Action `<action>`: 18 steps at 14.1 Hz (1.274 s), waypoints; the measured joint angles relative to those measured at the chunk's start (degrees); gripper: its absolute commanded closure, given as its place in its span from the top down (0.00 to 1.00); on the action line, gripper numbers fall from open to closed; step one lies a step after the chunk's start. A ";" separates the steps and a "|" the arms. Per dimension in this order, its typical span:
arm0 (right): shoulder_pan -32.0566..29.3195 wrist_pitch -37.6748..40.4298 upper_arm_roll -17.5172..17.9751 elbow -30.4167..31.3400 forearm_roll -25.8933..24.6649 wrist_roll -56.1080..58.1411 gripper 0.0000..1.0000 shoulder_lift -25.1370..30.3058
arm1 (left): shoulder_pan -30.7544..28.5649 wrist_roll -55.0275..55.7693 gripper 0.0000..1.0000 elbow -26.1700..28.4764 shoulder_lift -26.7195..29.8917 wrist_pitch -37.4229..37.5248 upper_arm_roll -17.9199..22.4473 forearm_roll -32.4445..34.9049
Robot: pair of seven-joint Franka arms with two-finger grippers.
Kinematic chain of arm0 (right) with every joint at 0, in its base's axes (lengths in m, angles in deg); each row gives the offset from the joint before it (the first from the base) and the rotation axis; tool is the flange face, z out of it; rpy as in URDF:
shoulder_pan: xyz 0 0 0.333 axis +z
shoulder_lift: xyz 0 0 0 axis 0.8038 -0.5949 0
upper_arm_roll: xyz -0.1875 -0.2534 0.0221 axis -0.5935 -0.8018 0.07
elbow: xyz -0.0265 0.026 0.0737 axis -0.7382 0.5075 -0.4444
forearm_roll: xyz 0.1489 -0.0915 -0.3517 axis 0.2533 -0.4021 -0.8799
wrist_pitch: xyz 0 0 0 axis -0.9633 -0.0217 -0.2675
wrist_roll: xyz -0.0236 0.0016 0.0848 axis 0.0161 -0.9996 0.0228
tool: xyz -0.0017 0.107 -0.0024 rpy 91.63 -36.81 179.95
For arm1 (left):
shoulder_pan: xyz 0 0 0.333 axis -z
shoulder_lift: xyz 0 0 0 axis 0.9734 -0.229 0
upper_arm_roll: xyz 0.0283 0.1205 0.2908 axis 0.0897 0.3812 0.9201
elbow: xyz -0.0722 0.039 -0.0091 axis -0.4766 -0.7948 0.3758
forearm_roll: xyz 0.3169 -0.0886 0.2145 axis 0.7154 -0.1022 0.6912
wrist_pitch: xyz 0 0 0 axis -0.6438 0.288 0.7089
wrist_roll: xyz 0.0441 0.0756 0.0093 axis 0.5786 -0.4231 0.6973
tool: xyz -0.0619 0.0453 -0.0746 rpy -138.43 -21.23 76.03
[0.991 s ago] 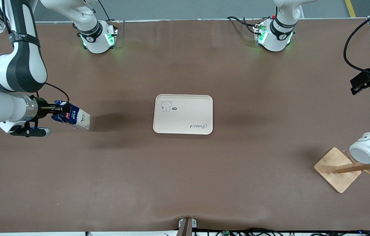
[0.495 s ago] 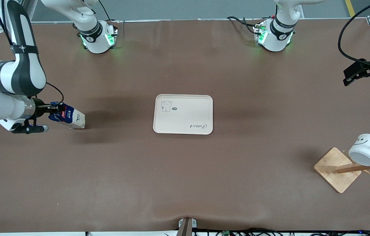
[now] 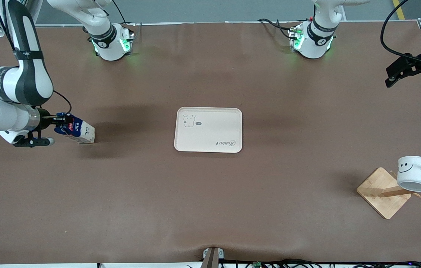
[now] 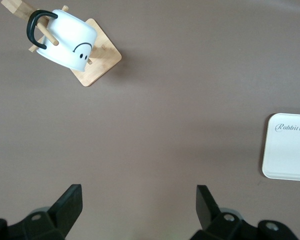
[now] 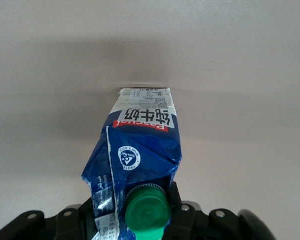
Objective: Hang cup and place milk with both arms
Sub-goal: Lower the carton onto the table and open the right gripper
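Observation:
The milk (image 3: pixel 78 131), a dark-blue and white carton with a green cap (image 5: pixel 146 212), is tilted in my right gripper (image 3: pixel 61 124), which is shut on its gable top. The carton's bottom edge is at the table surface near the right arm's end; it also shows in the right wrist view (image 5: pixel 142 145). The cup (image 3: pixel 414 173), white with a smiley face and black handle, hangs by its handle on a peg of the wooden rack (image 3: pixel 382 191). It also shows in the left wrist view (image 4: pixel 65 37). My left gripper (image 3: pixel 395 74) is open and empty, up in the air over the left arm's end of the table, apart from the cup.
A cream tray (image 3: pixel 208 129) with a bear drawing lies flat at the table's middle; its corner shows in the left wrist view (image 4: pixel 287 145). The rack's square base (image 4: pixel 102 60) stands near the table edge at the left arm's end.
My right gripper has lowered the milk and drawn it toward the right arm's end. My left gripper has moved away from the rack. The cup has swung on its peg.

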 measured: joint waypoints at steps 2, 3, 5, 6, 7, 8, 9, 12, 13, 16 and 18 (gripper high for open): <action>-0.33 -0.57 0.00 0.42 -0.05 0.03 0.03 0.01 | 0.04 -0.24 1.00 0.51 -0.04 -0.24 0.00 -0.06; -0.39 -1.71 0.00 1.22 -0.06 0.03 0.37 0.01 | 0.11 -0.26 1.00 0.69 -0.04 -0.29 0.00 -0.06; -0.42 -2.77 0.00 2.52 -0.21 0.03 0.89 0.56 | 0.29 -0.26 1.00 0.89 -0.05 -0.29 -0.03 -0.06; -0.42 -3.11 0.01 3.02 -0.21 0.03 1.00 0.79 | 0.31 -0.26 1.00 0.91 -0.05 -0.29 -0.05 -0.06; -0.43 -3.47 0.03 3.54 -0.21 0.04 1.00 0.79 | 0.31 -0.26 1.00 0.91 -0.05 -0.29 -0.05 -0.06; -0.43 -3.71 0.07 4.14 -0.21 0.11 1.00 0.74 | 0.31 -0.26 1.00 0.91 -0.03 -0.26 -0.05 -0.06; -0.43 -3.58 0.11 4.55 -0.21 0.22 1.00 0.72 | 0.31 -0.26 1.00 0.91 0.01 -0.24 -0.05 -0.06; -0.43 -2.72 0.22 4.64 -0.21 0.51 1.00 0.73 | 0.44 -0.26 1.00 0.89 0.21 -0.23 -0.14 -0.06; -0.42 -2.47 0.25 4.50 -0.21 0.58 1.00 0.75 | 0.49 -0.25 1.00 0.88 0.24 -0.23 -0.16 -0.06; -0.42 -0.02 0.38 2.60 -0.21 0.66 1.00 0.83 | 0.53 -0.24 1.00 0.83 0.25 -0.23 -0.16 -0.06; -0.41 3.45 0.47 -1.32 -0.20 0.93 1.00 0.93 | 0.53 -0.22 1.00 0.79 0.31 -0.23 -0.16 -0.06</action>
